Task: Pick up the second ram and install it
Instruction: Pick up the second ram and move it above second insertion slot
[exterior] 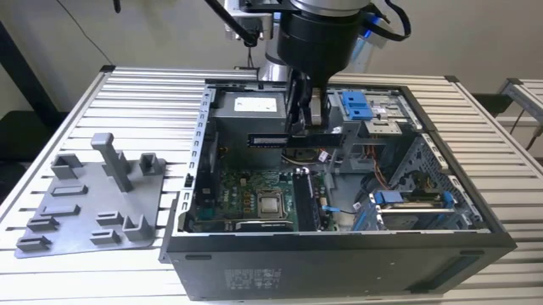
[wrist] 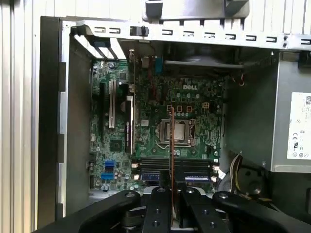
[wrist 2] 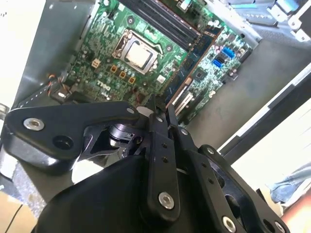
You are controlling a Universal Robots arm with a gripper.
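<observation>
We see a table (exterior: 144, 86) of pale silver slats, ribbed in even stripes. The tray (exterior: 144, 197) is plain mid grey. The computer case (exterior: 339, 270) is black outside and dull grey within. Its motherboard (wrist: 199, 97) is green, speckled with small black and orange parts. It carries blue ports (wrist: 109, 168) and a silver processor socket (wrist: 178, 132). The drive brackets (exterior: 357, 105) are bright blue. The power supply (exterior: 250, 114) is grey with a white label. The second ram (exterior: 284, 140) is dark with a whitish label. The gripper (wrist 2: 160, 114) is black with silver screws.
</observation>
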